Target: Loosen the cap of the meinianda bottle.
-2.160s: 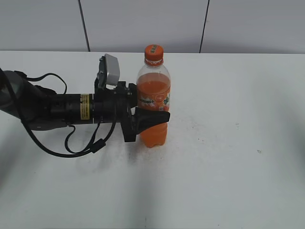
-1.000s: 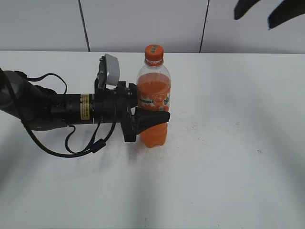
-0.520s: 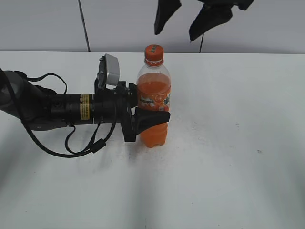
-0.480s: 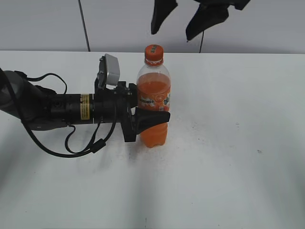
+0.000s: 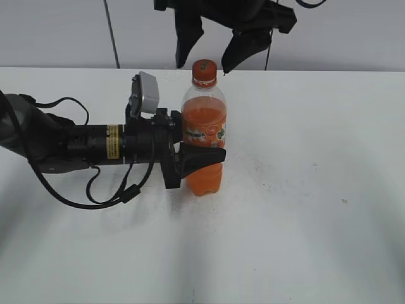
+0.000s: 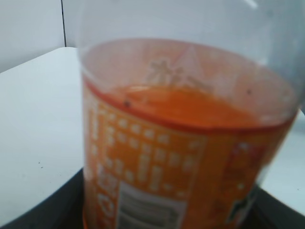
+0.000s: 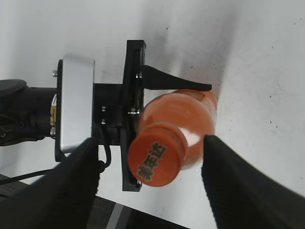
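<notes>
The meinianda bottle (image 5: 204, 130) stands upright on the white table, full of orange liquid with an orange label. Its orange cap (image 5: 204, 71) is on the neck. My left gripper (image 5: 201, 155) is shut on the bottle's labelled middle from the left; the bottle (image 6: 186, 143) fills the left wrist view. My right gripper (image 5: 210, 60) hangs open above the cap, one finger on each side of it, not touching. In the right wrist view the cap (image 7: 158, 160) sits between the two black fingers of my right gripper (image 7: 152, 183), with the bottle (image 7: 190, 114) below.
The white table (image 5: 304, 190) runs right and forward of the bottle. A grey panelled wall (image 5: 342, 31) stands behind. The left arm with its cables (image 5: 76, 149) lies across the table's left side.
My right gripper has come in from the upper right and dropped down over the cap, open. The bottle and the left gripper have not moved.
</notes>
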You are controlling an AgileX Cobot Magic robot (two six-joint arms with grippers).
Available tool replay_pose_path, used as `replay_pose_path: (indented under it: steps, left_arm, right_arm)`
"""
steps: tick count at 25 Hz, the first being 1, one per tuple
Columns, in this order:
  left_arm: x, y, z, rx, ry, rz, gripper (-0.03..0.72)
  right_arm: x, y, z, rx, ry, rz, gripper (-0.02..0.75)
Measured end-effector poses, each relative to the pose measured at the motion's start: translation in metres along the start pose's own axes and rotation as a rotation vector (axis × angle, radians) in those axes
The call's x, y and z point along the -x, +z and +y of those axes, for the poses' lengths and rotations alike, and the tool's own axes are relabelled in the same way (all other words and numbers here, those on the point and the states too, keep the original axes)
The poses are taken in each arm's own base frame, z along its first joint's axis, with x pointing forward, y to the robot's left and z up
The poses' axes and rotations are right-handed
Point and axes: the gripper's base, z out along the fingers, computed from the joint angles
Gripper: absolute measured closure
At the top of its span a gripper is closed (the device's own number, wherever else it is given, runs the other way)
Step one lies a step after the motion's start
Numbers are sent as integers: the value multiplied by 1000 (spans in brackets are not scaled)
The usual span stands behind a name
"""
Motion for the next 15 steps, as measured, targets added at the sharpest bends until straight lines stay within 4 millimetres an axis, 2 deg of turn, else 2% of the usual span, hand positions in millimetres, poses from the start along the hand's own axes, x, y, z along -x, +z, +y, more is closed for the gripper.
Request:
replay_pose_path:
  steps: [15]
  left_arm:
    - [0, 0, 0, 0, 0, 0, 258]
  right_arm:
    - [1, 12, -2, -30, 4, 20, 269]
